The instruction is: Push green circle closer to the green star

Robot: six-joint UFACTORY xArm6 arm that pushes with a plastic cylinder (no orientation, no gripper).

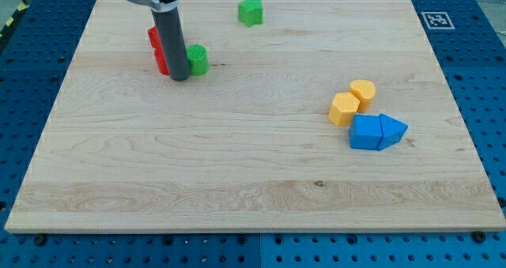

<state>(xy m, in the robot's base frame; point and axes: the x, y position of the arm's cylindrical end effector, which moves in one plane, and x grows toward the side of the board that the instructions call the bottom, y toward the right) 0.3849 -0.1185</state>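
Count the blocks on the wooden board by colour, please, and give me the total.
Green: 2, the green circle and the green star.
Red: 1 visible, the red block, partly hidden behind the rod, shape unclear.
Yellow: 2, the yellow cylinder and the yellow hexagon.
Blue: 2, the blue cube and the blue triangle.
Total: 7 blocks.

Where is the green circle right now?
The green circle sits in the board's upper left, just right of my tip and the red block, apparently touching the rod. The green star lies up and to its right.
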